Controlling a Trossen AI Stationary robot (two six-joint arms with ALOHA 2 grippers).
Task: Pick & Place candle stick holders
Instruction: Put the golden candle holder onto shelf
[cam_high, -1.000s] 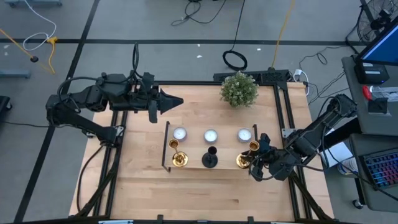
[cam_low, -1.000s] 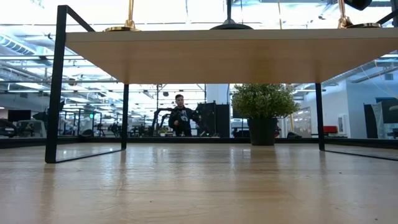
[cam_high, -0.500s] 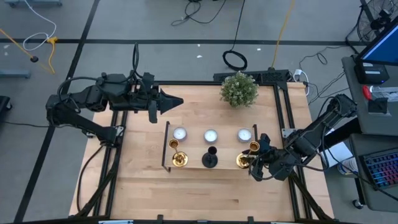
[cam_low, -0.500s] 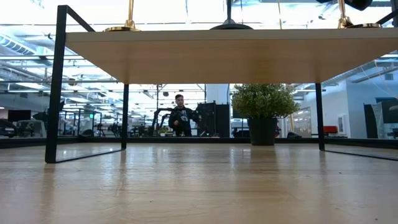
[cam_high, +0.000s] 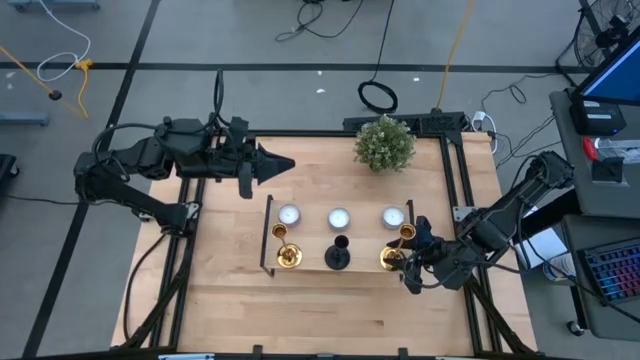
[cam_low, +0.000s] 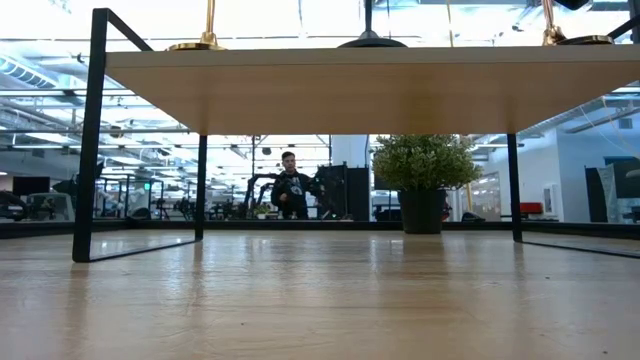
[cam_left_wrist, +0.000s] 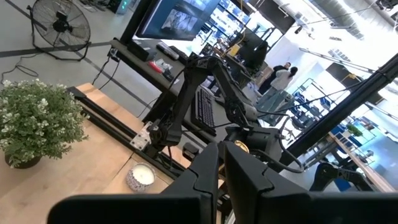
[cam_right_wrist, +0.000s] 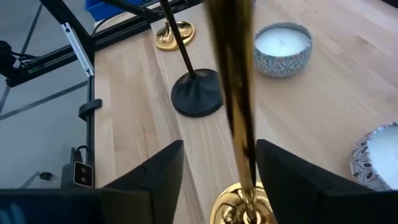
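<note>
Two gold candlesticks (cam_high: 287, 252) (cam_high: 396, 252) and a shorter black one (cam_high: 338, 254) stand on their round bases on the long wooden black-framed stand (cam_high: 312, 266). My right gripper (cam_high: 408, 256) is open at the right gold candlestick. In the right wrist view its fingers (cam_right_wrist: 219, 149) stand on either side of the gold stem (cam_right_wrist: 233, 93), low near the base (cam_right_wrist: 239, 208), with a gap showing on both sides. My left gripper (cam_high: 278, 165) is shut and empty, high over the table's far left part.
Three small white candles (cam_high: 289, 215) (cam_high: 338, 218) (cam_high: 392, 217) sit on the stand behind the candlesticks. A potted plant (cam_high: 384, 143) stands at the far edge. Bare table lies in front of the stand. A person (cam_low: 290, 185) stands far off in the room.
My right gripper has hardly moved but has opened wider, to about half, about the right gold candlestick's stem. The candlesticks stand as before.
</note>
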